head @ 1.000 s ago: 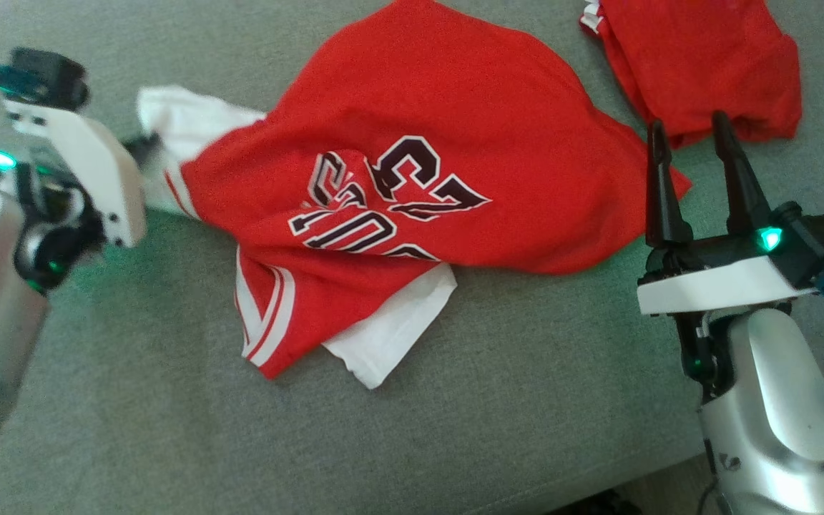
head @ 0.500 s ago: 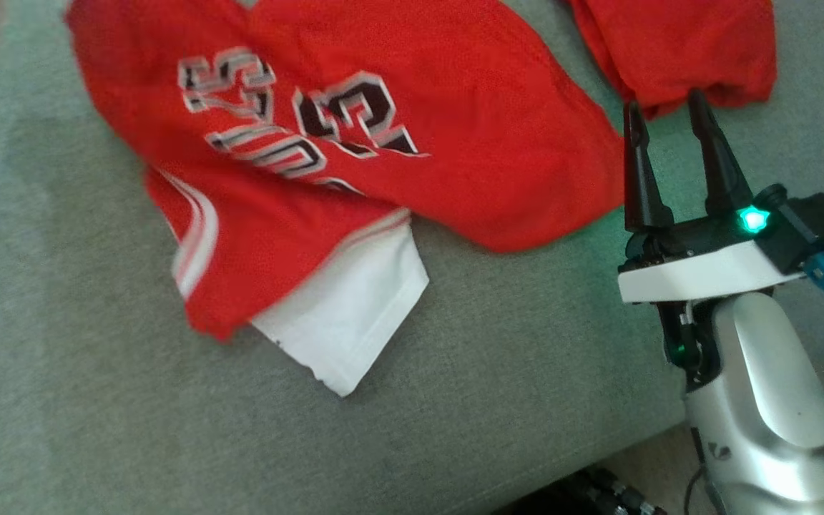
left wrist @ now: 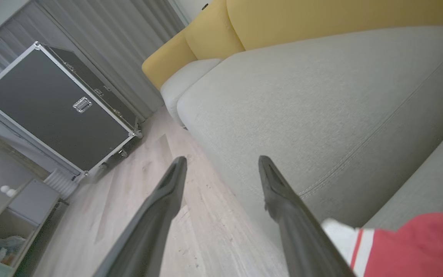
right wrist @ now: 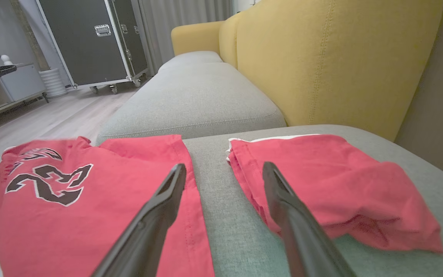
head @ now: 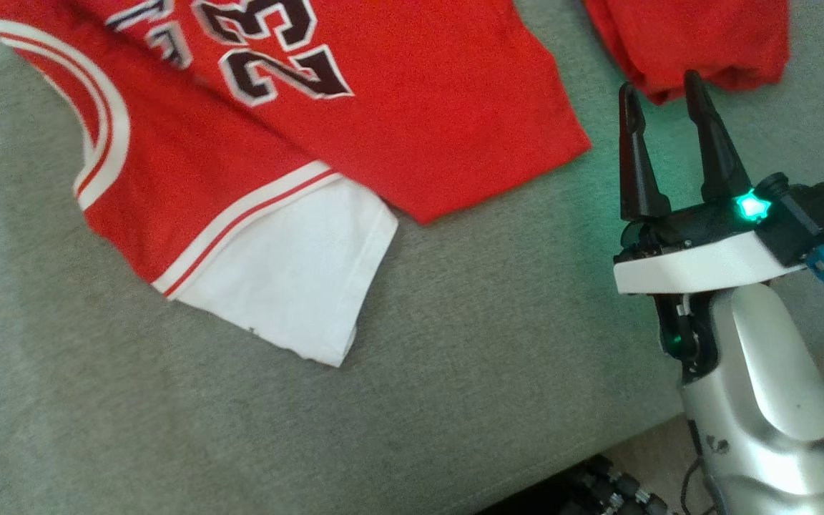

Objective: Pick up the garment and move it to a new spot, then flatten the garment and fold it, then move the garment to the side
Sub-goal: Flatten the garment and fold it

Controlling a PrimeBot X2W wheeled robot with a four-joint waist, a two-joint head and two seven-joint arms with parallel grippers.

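Note:
The garment (head: 398,107) is a red jersey with a black and white "23" and white sleeves (head: 290,279), lying spread on the grey-green sofa seat (head: 455,400). My right gripper (head: 659,80) stands open just right of the jersey's hem, with nothing between its fingers. In the right wrist view the right gripper (right wrist: 224,165) points between the jersey (right wrist: 71,215) and a second red garment. My left gripper (left wrist: 222,158) is open and holds nothing, out past the seat's end, and a sleeve of the jersey (left wrist: 417,246) shows at the lower right corner.
A second red garment (head: 691,36) lies bunched at the back right (right wrist: 333,181). The yellow backrest (right wrist: 321,57) rises behind the seat. A black flight case (left wrist: 56,111) stands on the wooden floor (left wrist: 137,200) beyond the sofa's end. The seat's front edge runs near my right forearm.
The left gripper has opened and let go of the white sleeve, and its arm has left the head view. The jersey now lies flatter and further left. The right gripper has barely moved.

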